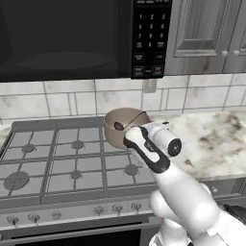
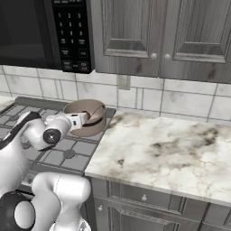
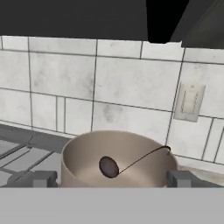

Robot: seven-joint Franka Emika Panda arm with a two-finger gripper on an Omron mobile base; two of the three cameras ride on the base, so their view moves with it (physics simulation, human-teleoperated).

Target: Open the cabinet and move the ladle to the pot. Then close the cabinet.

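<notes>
**A:** Where is the ladle (image 3: 114,166)?

**B:** Inside the pot (image 3: 83,153). Its round bowl lies against the inner wall, and its thin handle slants up to rest on the rim at the right. The left base view shows the same: ladle (image 1: 120,125) in the pot (image 1: 113,137), handle leaning on the far rim.

**A:** And the pot itself?

**B:** It stands on the rear right corner of the stove (image 1: 57,163), just beside the marble counter (image 2: 162,153), below the tiled wall (image 3: 122,83) with its outlet plate (image 3: 189,102).

**A:** The state of the gripper (image 3: 111,178)?

**B:** Released. Its two fingertips (image 3: 43,178) stand wide apart in front of the pot, one on each side, gripping nothing. In the right base view the gripper (image 2: 85,119) sits at the pot's near wall.

**A:** The cabinet (image 2: 135,36)?

**B:** Both doors lie flush, knobs side by side, to the right of the microwave (image 2: 36,31).
</notes>
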